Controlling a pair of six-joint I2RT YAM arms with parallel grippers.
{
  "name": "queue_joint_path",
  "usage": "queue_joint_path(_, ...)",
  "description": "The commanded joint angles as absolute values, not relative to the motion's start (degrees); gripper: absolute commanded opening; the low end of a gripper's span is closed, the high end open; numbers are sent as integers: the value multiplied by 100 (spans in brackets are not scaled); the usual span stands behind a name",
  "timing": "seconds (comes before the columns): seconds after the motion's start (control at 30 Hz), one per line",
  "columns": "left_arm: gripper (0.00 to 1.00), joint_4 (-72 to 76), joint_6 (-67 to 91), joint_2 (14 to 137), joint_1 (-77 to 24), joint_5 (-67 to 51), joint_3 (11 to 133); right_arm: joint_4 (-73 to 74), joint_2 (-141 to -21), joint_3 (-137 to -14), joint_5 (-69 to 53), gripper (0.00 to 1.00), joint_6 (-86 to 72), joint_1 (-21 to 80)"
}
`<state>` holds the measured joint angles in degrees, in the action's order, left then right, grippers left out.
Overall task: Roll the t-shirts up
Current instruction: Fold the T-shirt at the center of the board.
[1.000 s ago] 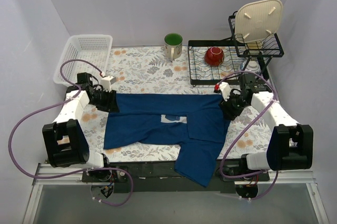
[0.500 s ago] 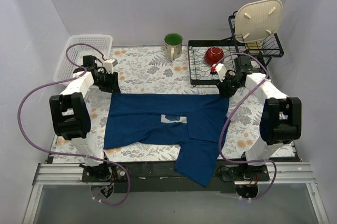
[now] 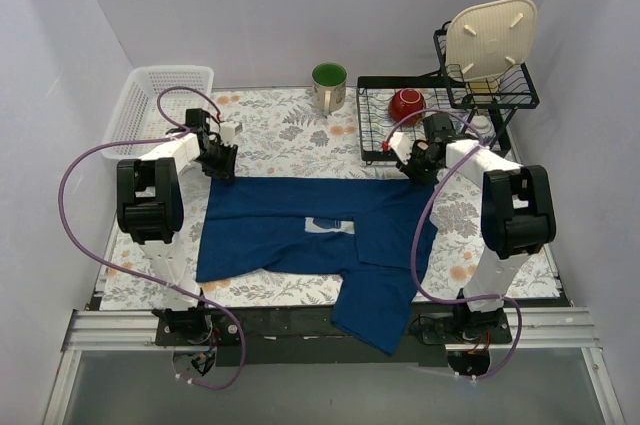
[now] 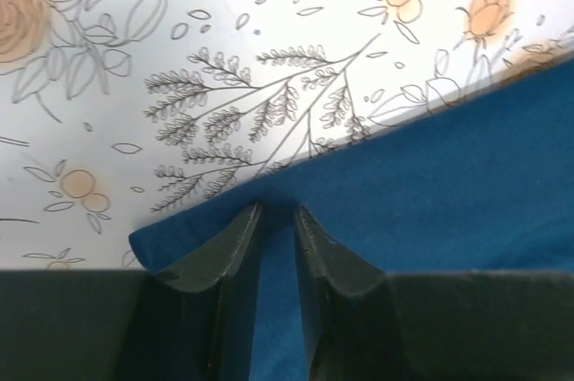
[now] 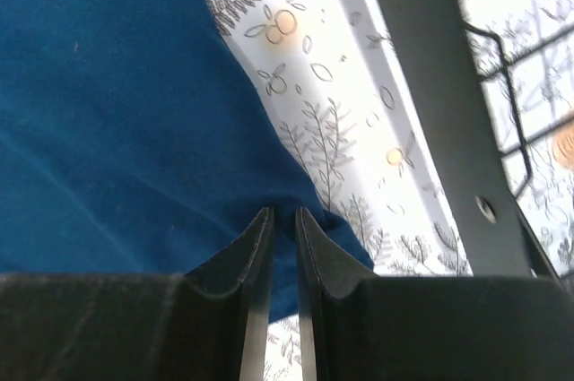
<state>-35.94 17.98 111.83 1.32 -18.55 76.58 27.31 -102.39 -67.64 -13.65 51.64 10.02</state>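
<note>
The dark navy t-shirt (image 3: 280, 220) lies spread flat on the floral table cover, its small white and light-blue print (image 3: 330, 226) near the middle. One part of it reaches over the near table edge. My left gripper (image 3: 222, 161) is at the shirt's far left corner. In the left wrist view (image 4: 276, 211) its jaws stand close together with blue cloth (image 4: 448, 175) between them. My right gripper (image 3: 409, 167) is at the far right corner. In the right wrist view (image 5: 282, 212) its jaws are pinched on the cloth's edge (image 5: 117, 112).
A white basket (image 3: 165, 95) stands at the back left and a green mug (image 3: 329, 85) at the back middle. A black wire rack (image 3: 385, 135) with a red bowl (image 3: 407, 105) sits just behind my right gripper. A cream plate (image 3: 488, 37) stands in a raised rack.
Both arms have shifted a little further back and down onto the shirt's far corners. The shirt has not visibly moved.
</note>
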Motion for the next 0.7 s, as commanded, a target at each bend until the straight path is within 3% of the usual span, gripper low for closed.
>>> queue_joint_path(0.0, 19, -3279, 1714, 11285, 149, -976, 7673, 2391, -10493, -6697, -985, 22, 5519, 1239)
queue_joint_path(0.43, 11, -2883, 1749, 11276, 185, -247, 7708, 2075, -11267, -7286, -528, 20, 5713, 1705)
queue_joint_path(0.67, 13, -3058, 1758, 11215, 193, -648, 8007, 2275, -11163, -7365, -510, 21, 5678, 1705)
